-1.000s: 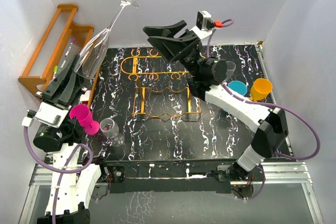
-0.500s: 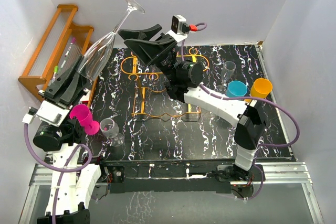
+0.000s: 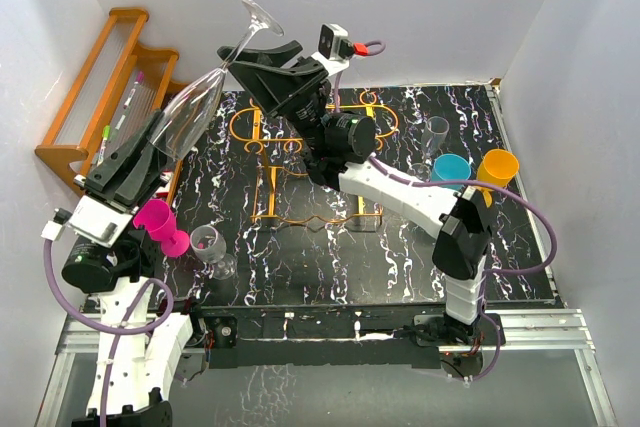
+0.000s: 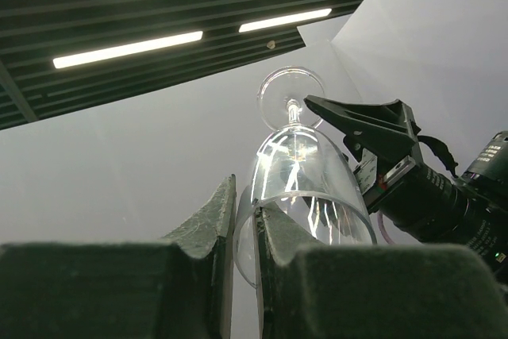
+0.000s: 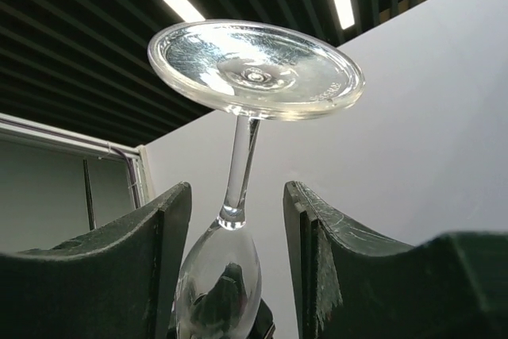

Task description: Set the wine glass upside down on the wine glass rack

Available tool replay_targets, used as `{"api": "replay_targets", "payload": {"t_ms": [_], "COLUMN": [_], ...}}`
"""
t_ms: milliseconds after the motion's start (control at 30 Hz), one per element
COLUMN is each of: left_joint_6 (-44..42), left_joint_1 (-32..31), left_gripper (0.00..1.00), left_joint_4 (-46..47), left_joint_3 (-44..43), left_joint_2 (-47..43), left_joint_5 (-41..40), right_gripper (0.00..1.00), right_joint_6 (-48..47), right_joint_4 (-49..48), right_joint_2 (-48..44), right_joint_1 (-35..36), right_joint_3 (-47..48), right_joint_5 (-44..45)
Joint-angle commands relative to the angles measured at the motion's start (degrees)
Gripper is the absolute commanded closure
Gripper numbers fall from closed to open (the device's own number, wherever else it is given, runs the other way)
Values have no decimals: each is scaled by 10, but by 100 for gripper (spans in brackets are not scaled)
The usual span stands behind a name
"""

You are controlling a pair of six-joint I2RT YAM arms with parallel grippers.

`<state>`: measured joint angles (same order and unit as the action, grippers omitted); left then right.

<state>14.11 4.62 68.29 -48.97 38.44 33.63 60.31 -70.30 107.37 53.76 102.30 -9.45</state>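
1 black marbled table [image 3: 400,257], white walls [image 3: 420,7], gold wire rack [image 3: 275,169] | L fingers [image 4: 208,236] pinch clear wine glass [image 4: 305,172] rim | R fingers [image 5: 159,236] open astride stem

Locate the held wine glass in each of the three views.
Top view: wine glass upper left, tilted, foot up.
Left wrist: centre, rim pinched by the left claw.
Right wrist: centre, foot on top.
Shared landmark: right claw, black fingers either side of the stem.

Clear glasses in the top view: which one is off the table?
The tall wine glass, pinched at its rim by the left fingers. The small glass by the pink goblet and the far-right glass stand on the table.
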Motion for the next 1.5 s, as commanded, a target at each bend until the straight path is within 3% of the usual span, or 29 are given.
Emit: {"api": "replay_targets", "payload": {"t_ms": [0, 233, 433, 500, 600, 800, 867, 1000, 1067, 1233, 1267, 1400, 1467], "left_joint_6": [8, 10, 11, 12, 12, 0, -14, -43, -49, -69, -87, -164, -207], "left_joint_1": [-2, -3, -2, -3, -2, -2, -3, -3, -2, -3, -2, -3, -2], "left_gripper": [100, 100, 100, 100, 100, 100, 88, 59, 46, 16, 6, 3, 3], "left_joint_4": [19, 22, 23, 23, 22, 3, -46, -255, -363, -494, -525, -720, -818], "left_joint_3": [-1, 8, 10, 12, 14, 1, -23, -118, -167, -210, -220, -306, -357], "left_joint_2": [-7, -6, -5, -5, -4, 3, 8, 33, 47, 48, 47, 80, 106], "left_joint_5": [-4, 2, 10, 11, 11, 25, 30, 40, 53, 63, 60, 8, -15], "right_gripper": [50, 64, 68, 74, 91, 92, 92, 92, 92, 92, 92, 92, 92], "right_joint_6": [11, 23, 43, 47, 52, 34, -14, -170, -204, -211, -221, -319, -373], "right_joint_4": [-22, -36, -67, -79, -77, -7, 69, 233, 282, 370, 388, 496, 520], "right_joint_2": [13, 23, 30, 33, 35, 17, -15, -106, -150, -264, -284, -341, -360], "right_joint_1": [7, 8, 8, 7, 7, 7, 7, 1, -23, -180, -218, -351, -397], "right_joint_3": [35, 43, 39, 39, 44, 59, 60, 63, 51, -10, -24, -44, -76], "right_joint_5": [11, 12, 18, 21, 18, -14, -25, -22, -16, -41, -46, -57, -22]}}
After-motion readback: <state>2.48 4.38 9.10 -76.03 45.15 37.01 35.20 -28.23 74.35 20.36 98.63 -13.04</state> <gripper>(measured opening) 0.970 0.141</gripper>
